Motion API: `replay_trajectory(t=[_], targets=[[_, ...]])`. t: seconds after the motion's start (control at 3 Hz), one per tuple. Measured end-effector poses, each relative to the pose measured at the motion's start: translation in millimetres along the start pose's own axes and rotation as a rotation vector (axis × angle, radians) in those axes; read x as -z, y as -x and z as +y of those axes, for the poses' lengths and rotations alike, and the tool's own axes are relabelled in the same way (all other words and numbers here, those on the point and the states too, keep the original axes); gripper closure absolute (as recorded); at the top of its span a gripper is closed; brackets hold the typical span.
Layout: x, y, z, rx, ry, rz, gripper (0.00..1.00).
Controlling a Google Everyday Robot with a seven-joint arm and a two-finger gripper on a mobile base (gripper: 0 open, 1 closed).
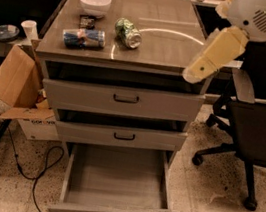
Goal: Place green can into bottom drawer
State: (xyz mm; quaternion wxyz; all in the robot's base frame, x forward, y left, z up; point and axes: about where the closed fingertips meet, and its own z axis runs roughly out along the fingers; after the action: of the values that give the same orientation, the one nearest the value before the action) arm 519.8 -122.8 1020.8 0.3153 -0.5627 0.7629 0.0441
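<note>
The green can (128, 32) lies on its side on the cabinet top, left of centre, silvery end toward the front right. The bottom drawer (119, 179) is pulled far out and its grey inside holds nothing. My gripper (195, 72), a cream piece at the end of the white arm, hangs tilted down-left over the cabinet top's right front corner. It is well to the right of the can and touches nothing.
A white bowl (95, 3), a blue and silver can and a small dark item (87, 21) share the top. The two upper drawers (124, 99) stand slightly open. A black office chair (258, 129) is at the right, a cardboard box (18, 81) and cables at the left.
</note>
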Motion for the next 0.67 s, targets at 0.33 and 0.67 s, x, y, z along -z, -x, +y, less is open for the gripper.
replay_trajectory(t=[0.33, 0.67], targets=[[-21, 59, -8, -0.035, -0.007, -0.126, 0.0], [-46, 113, -8, -0.074, -0.006, -0.19, 0.0]])
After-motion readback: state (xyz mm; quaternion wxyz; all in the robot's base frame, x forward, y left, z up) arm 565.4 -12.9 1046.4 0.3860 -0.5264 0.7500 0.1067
